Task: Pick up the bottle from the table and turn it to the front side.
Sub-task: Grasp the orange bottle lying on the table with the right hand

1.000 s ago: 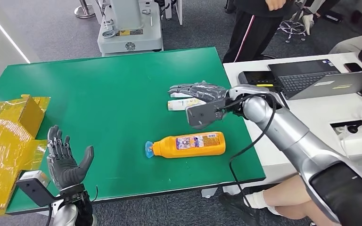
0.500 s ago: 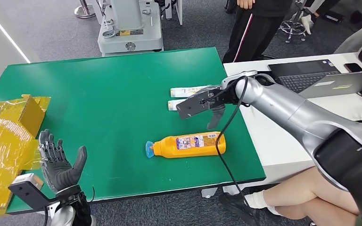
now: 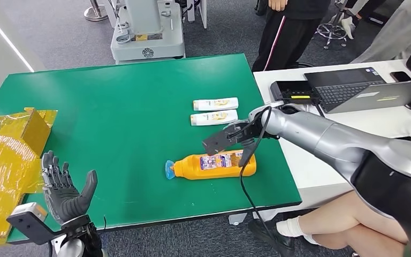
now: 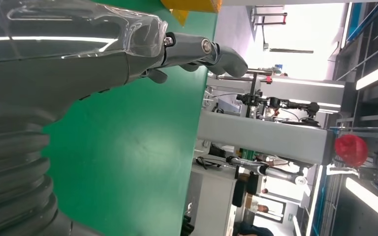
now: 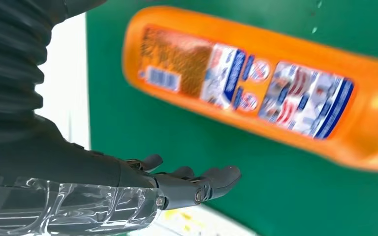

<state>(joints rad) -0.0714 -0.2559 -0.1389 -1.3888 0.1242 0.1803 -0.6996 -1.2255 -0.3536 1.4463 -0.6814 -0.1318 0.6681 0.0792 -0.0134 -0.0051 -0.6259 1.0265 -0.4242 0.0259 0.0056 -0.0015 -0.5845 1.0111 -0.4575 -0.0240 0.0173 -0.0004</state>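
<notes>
Green table [image 3: 112, 107] is carrying the orange bottle [image 3: 214, 164], lying on its side with a printed label facing up — not lifted yet. Right hand [image 3: 243, 136] is hovering just above it, fingers spread, holding nothing — grasping and turning are remaining.

floor: grey carpet [image 3: 59, 32] | white desk [image 3: 321, 166] | grey machine base [image 3: 147, 29]
</notes>
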